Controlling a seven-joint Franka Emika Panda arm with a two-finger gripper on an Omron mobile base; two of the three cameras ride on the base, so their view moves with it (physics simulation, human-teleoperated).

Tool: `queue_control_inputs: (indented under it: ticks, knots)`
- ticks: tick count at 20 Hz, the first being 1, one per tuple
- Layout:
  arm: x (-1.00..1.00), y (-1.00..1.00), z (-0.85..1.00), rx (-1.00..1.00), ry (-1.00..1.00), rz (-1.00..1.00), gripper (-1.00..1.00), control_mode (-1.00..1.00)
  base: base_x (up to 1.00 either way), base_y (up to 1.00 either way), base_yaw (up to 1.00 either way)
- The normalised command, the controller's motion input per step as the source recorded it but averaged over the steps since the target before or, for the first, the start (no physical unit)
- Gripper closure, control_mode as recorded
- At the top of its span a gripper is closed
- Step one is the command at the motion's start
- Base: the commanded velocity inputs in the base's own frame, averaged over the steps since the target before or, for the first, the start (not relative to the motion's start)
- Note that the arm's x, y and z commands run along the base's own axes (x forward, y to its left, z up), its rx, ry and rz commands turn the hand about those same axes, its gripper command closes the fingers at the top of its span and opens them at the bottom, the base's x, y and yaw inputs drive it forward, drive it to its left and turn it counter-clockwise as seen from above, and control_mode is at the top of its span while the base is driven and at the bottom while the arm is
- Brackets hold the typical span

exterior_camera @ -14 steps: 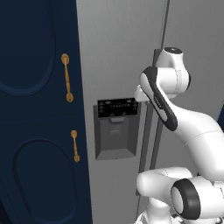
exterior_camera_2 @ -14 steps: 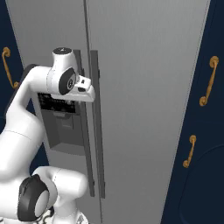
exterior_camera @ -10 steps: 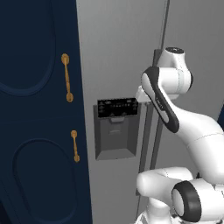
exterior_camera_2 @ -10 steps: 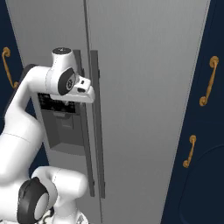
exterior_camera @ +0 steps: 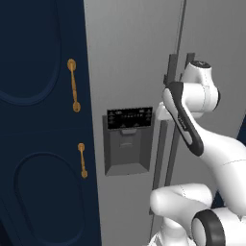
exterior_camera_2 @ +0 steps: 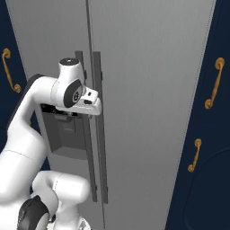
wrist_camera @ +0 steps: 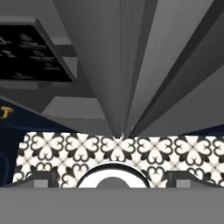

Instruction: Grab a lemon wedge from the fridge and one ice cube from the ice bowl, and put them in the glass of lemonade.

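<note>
The light-grey fridge (exterior_camera: pixel 129 57) (exterior_camera_2: pixel 148 90) stands shut in front of me, with its dark dispenser panel (exterior_camera: pixel 129 139) (exterior_camera_2: pixel 63 134) on the left door. Two vertical dark-grey door handles (exterior_camera: pixel 158 158) (exterior_camera_2: pixel 101 148) run side by side down the middle seam. My gripper (exterior_camera_2: pixel 95 104) (exterior_camera: pixel 161 113) is at the upper part of these handles, close to them. The hand view looks down along the handles (wrist_camera: pixel 122 87), with the fingertips (wrist_camera: pixel 43 177) wide apart and nothing between them: open. The lemon wedge, the ice bowl and the glass of lemonade are out of view.
Navy cabinets (exterior_camera: pixel 43 120) (exterior_camera_2: pixel 211 134) with gold handles (exterior_camera: pixel 73 85) (exterior_camera_2: pixel 214 83) flank the fridge on both sides. A black-and-white patterned tile floor (wrist_camera: pixel 65 151) lies below the fridge.
The hand has crept slightly lower and back from the fridge handles. The doors stay shut.
</note>
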Motion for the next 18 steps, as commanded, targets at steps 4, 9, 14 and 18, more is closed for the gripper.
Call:
queue_control_inputs:
  ticks: [4,9,14,18]
  knots:
    - [0.0,0.0,-0.13,0.0,0.0,0.0,-1.0,1.0,-0.04,-0.03,0.0]
    - [0.0,0.0,0.0,0.0,0.0,0.0,-1.0,1.0,-0.33,-0.47,0.0]
    - [0.0,0.0,0.0,0.0,0.0,0.0,-1.0,1.0,-0.64,-0.27,0.0]
    - [0.0,0.0,0.0,0.0,0.0,0.0,-1.0,1.0,-0.72,-0.03,0.0]
